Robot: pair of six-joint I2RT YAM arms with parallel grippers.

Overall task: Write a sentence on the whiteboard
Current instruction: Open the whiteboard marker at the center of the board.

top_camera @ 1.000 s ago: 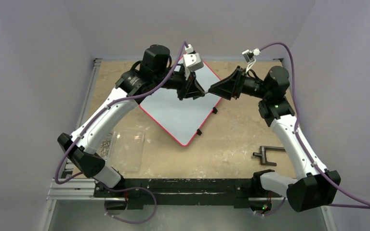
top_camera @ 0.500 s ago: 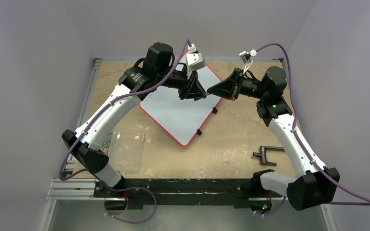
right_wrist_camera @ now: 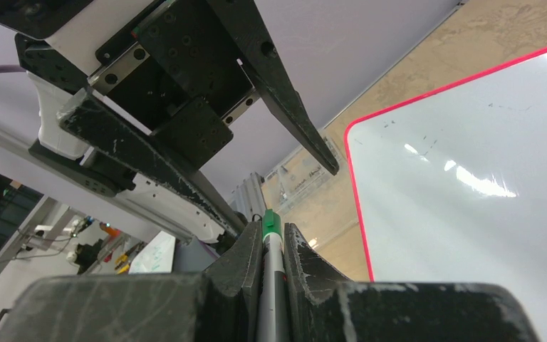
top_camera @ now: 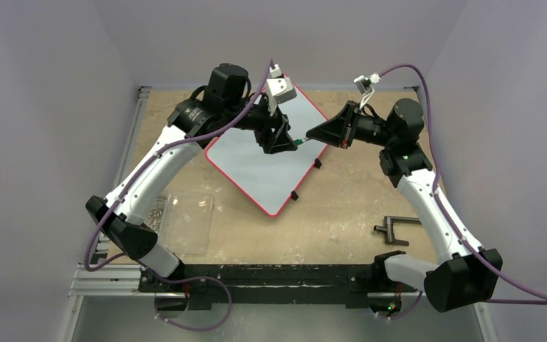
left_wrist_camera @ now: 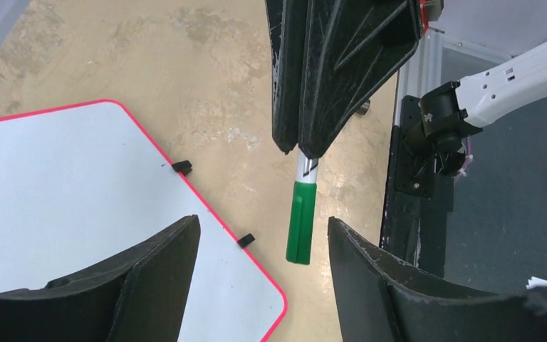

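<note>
The whiteboard [top_camera: 256, 171], white with a thin red rim, lies turned diagonally on the table; it also fills the left wrist view's left side [left_wrist_camera: 64, 192] and the right wrist view's right side [right_wrist_camera: 470, 185]. No sentence shows on its visible surface. A marker [top_camera: 298, 142] with a green cap hangs above the board's right edge. My right gripper [top_camera: 308, 133] is shut on the marker's grey barrel [right_wrist_camera: 271, 242], capped end [left_wrist_camera: 301, 221] sticking out. My left gripper [top_camera: 287, 140] faces it, open, its fingers either side of the cap without touching [left_wrist_camera: 262, 222].
A clear plastic sheet [top_camera: 189, 221] lies at the front left, with small metal bits [top_camera: 157, 216] beside it. A black bracket [top_camera: 397, 229] sits at the front right. Two small black clips [top_camera: 294, 194] hold the board's right edge.
My left gripper has opened off the marker and pulled slightly back to the left. My right gripper has shut on the marker and now holds it alone.
</note>
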